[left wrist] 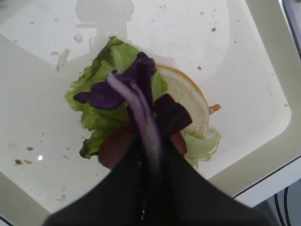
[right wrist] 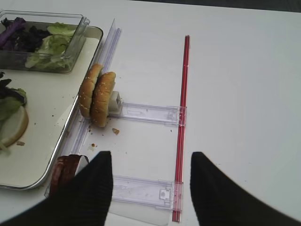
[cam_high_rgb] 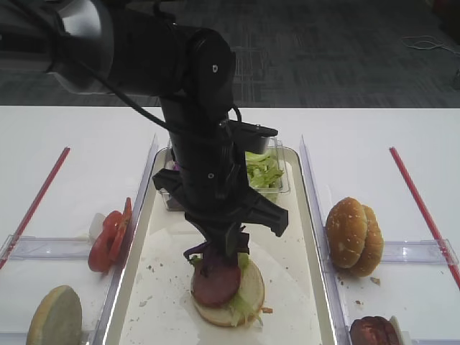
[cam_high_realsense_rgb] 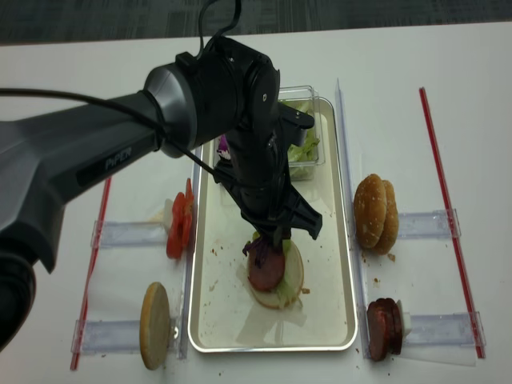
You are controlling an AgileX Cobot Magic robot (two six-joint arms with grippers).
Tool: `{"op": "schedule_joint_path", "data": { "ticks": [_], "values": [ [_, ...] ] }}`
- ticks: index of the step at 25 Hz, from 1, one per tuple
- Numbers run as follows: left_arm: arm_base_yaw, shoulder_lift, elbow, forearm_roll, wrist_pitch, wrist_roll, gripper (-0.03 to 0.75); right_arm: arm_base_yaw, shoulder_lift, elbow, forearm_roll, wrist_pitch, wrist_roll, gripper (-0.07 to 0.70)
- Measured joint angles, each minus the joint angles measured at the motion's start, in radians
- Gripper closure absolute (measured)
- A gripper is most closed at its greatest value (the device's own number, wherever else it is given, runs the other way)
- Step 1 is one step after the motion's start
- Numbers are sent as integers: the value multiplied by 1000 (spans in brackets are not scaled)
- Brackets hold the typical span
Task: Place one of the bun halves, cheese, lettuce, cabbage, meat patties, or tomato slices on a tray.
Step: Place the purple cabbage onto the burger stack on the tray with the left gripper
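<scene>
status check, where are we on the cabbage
Left gripper shut on cabbage, hanging over the stacked bun half on the tray. Right gripper open, empty, off to the side. Nothing blocking.

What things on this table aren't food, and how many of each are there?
Tray: 1
Tub: 1
Red strips: 2
Clear racks: 4
Total: 8
</scene>
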Motion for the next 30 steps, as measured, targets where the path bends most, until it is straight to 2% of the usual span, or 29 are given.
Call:
{"op": "schedule_joint_path", "data": {
  "ticks": [25,30],
  "values": [
    [0,0,0,-11,14,-7,640,0,0,0,0,0,2,244],
    [0,0,0,-15,18,-7,606,0,0,0,0,0,2,244]
  ]
}}
